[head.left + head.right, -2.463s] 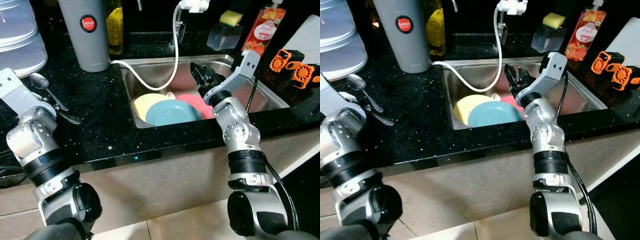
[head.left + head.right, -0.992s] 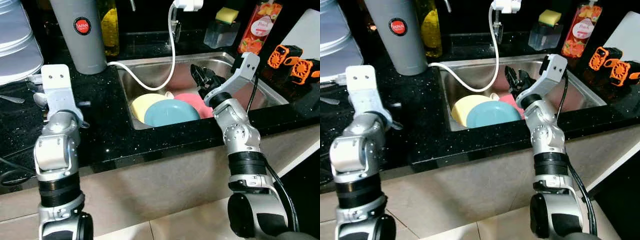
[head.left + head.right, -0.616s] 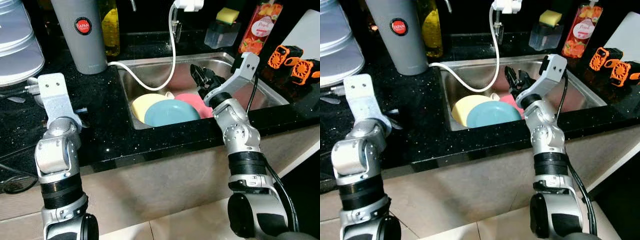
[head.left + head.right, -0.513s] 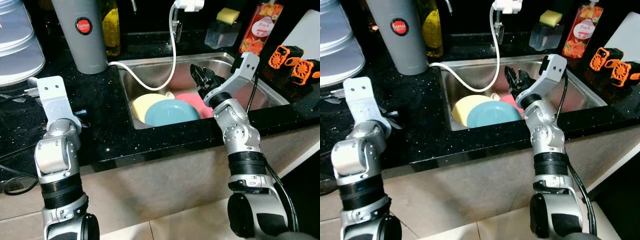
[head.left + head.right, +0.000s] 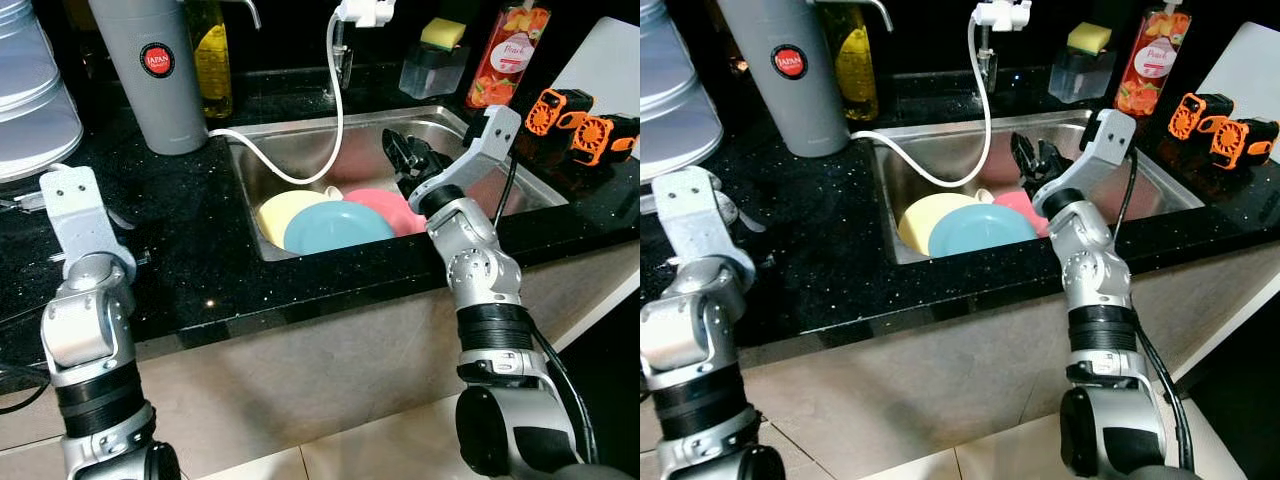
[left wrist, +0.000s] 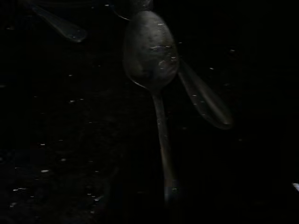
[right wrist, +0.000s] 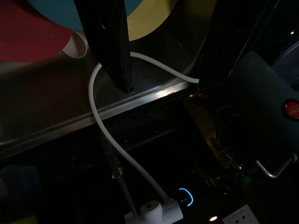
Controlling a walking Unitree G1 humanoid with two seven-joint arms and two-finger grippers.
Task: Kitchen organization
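Three plates lie stacked in the steel sink (image 5: 300, 140): a yellow plate (image 5: 278, 208), a blue plate (image 5: 335, 224) and a pink plate (image 5: 385, 205). My right gripper (image 5: 403, 160) hovers over the pink plate's far edge, open and holding nothing. In the right wrist view one black finger (image 7: 112, 42) points at the sink wall. My left arm (image 5: 72, 215) hangs over the black counter on the left. The dark left wrist view looks down on a metal spoon (image 6: 152, 56) lying flat among other utensil handles (image 6: 205, 100).
A white hose (image 5: 335, 110) loops from the faucet into the sink. Behind stand a grey flask (image 5: 150, 70), a yellow bottle (image 5: 212, 50), a sponge holder (image 5: 432, 60) and a soap bottle (image 5: 500, 55). Orange gadgets (image 5: 575, 115) lie right; a white container (image 5: 30, 90) stands far left.
My left arm has moved a little over the counter, above the spoons. The right arm has held still over the sink. The camera has shifted a little.
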